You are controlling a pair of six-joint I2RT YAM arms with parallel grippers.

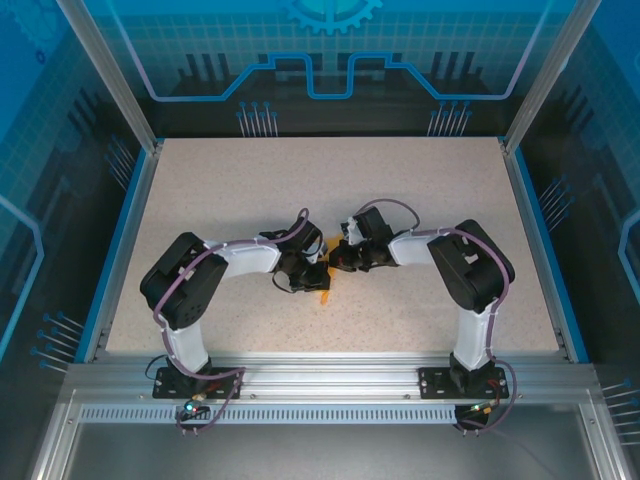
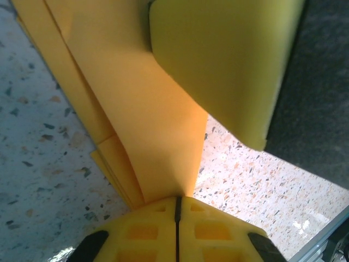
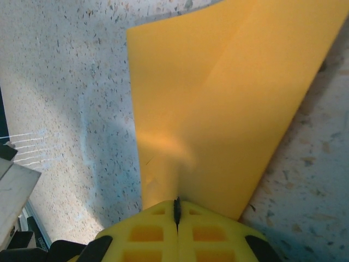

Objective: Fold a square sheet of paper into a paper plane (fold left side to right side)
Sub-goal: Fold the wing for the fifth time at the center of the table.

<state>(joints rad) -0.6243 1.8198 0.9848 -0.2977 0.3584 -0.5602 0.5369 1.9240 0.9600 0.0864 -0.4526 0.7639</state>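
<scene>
Mid-fold: left pincer [image 2: 177, 198] and right pincer [image 3: 176, 201] clamped on orange paper sheet [image 3: 218, 98]; next, flattening crease against worktop [image 3: 65, 82].

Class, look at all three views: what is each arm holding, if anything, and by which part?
Both hold the paper. The left fingers pinch the narrow end of a raised flap; the right fingers pinch its near edge.

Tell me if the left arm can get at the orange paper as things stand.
Yes, it seems: the left pincer looks shut on the orange paper, with nothing between them.
</scene>
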